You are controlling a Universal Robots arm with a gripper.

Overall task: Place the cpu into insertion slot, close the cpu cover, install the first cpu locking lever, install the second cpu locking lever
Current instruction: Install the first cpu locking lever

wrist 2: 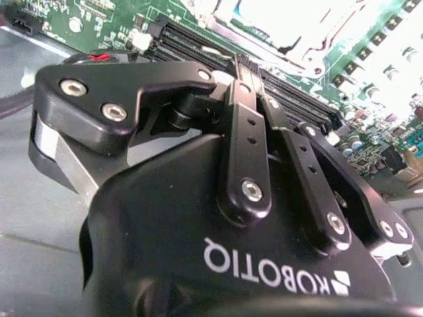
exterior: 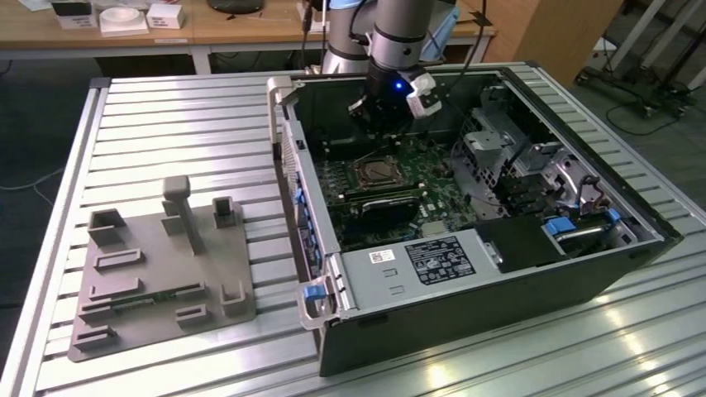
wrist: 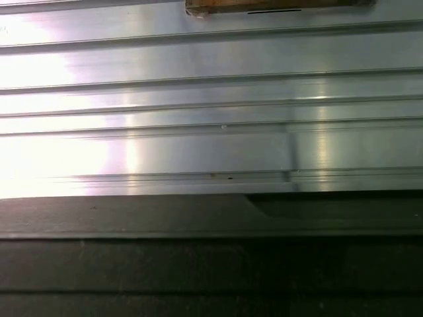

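Observation:
The insertion slot (exterior: 378, 172) is a square socket with a silvery rim on the green board inside the open computer case (exterior: 574, 281). In the second wrist view it shows as a bright silvery frame (wrist 2: 284, 26) beyond the long memory slots (wrist 2: 198, 46). The cpu cover seems to lie flat on the socket as that frame. The cpu is hidden from me, and I cannot make out the locking levers. My gripper (exterior: 379, 128) hangs inside the case at its far end, a little beyond the socket and above the board. Its black fingers (wrist 2: 246, 125) are shut with nothing between them.
The case lies on a slatted aluminium table (exterior: 165, 124) (wrist: 211, 132). A grey fixture block (exterior: 155, 273) with upright posts stands on the exterior view's left. A drive cage and cables (exterior: 518, 165) fill the case's right side. The dark case wall (wrist: 211, 264) is close by.

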